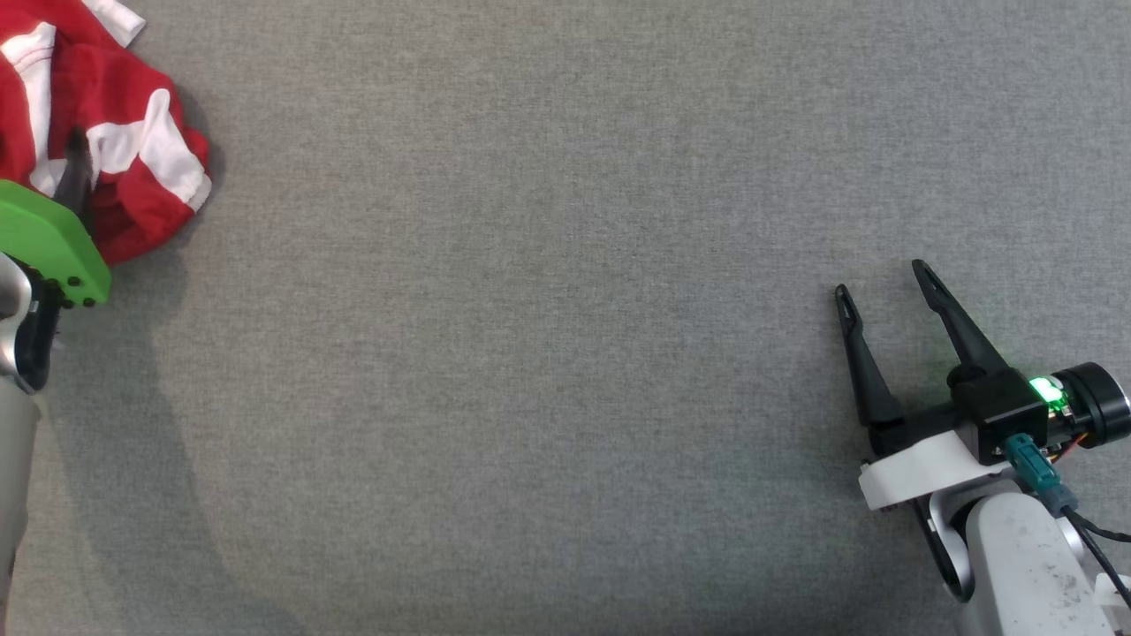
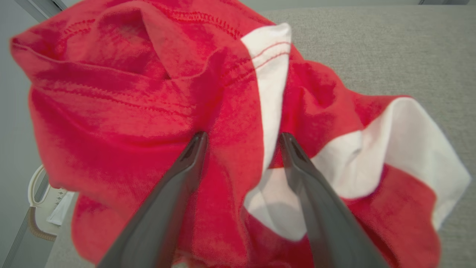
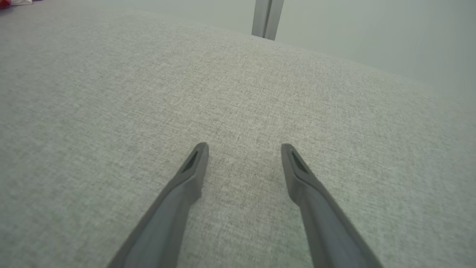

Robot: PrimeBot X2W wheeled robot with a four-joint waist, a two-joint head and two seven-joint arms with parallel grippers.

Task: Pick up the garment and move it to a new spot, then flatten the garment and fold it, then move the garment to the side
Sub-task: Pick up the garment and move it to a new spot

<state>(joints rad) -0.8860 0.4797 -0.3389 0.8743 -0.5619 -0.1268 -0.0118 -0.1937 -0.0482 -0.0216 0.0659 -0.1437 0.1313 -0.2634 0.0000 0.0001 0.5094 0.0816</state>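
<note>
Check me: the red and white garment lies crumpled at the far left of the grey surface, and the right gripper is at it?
Wrong arm: the left gripper is at the garment, as the left wrist view shows. The right gripper is over bare grey surface. The rest holds.

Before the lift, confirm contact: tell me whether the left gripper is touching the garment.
Cannot tell. The left wrist view shows the open left gripper overlapping the garment, but neither contact nor a gap shows at its tips.
</note>
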